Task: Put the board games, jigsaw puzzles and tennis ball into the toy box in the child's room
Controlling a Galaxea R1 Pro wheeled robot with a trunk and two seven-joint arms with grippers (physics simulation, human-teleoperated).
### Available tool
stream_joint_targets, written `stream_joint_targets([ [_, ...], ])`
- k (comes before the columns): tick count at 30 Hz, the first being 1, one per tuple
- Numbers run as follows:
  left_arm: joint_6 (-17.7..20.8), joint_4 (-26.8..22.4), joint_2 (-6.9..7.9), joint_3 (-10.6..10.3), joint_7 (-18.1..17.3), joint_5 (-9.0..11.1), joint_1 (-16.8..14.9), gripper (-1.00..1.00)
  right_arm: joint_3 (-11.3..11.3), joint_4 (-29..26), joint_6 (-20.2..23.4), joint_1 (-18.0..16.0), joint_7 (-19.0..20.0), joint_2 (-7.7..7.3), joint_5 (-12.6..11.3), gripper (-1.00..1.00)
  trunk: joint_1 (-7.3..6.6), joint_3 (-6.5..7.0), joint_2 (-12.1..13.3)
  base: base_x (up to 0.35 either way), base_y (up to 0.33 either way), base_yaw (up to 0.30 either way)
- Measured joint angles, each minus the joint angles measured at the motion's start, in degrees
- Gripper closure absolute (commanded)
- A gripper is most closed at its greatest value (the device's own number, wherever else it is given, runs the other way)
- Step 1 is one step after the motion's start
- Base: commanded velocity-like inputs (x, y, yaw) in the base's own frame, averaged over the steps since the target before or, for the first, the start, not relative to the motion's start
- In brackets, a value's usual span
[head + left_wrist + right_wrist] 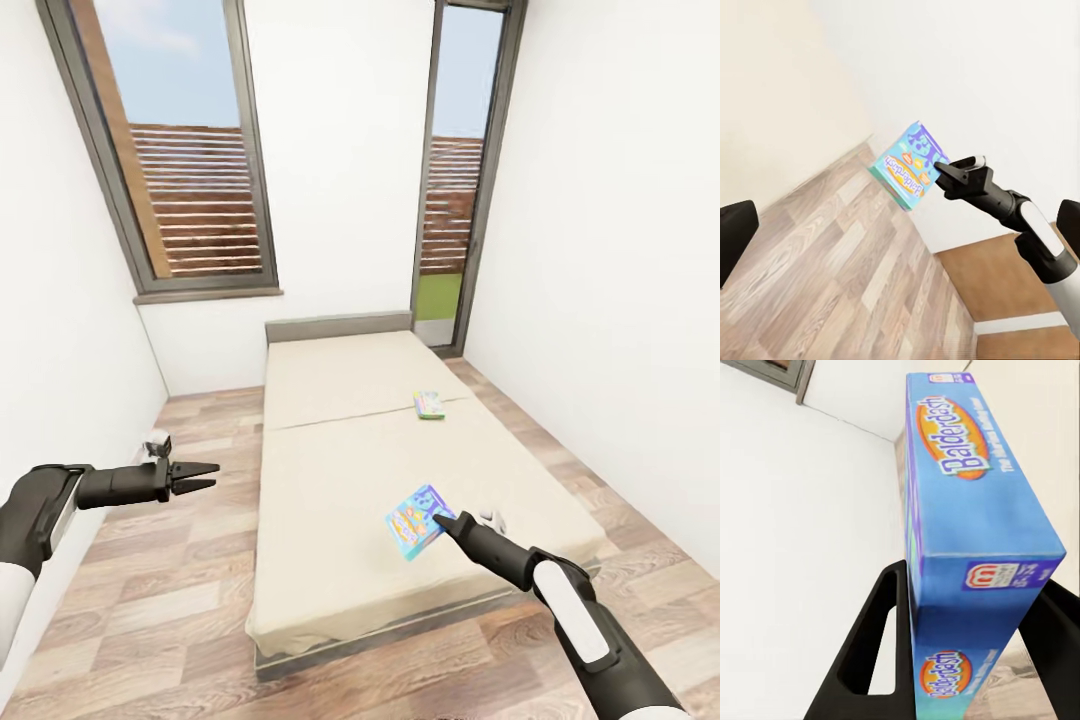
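The right wrist view reads the lettering on the blue board game [967, 532]: "Balderdash", printed on its face and its edge, with a black finger [881, 652] pressed against each side. From the head view, the right pincer [441, 519] holds this box [418, 520] tilted above the near part of the bed [330, 480]. The green-edged board game [429, 404] lies flat farther up the mattress, well apart. The left pincer [203, 477] hangs over the wooden floor [180, 590] beside the bed, fingers wide open, holding nothing.
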Motion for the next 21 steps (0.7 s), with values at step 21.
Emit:
stream_joint_targets([
  [21,-0.1,0.0,0.09,0.0,0.0,0.0,0.0,-1.0,0.0,0.1,-0.3,0.1,0.1,-0.56,-0.3,1.0,-2.2,2.53,4.0,0.0,0.0,-0.28],
])
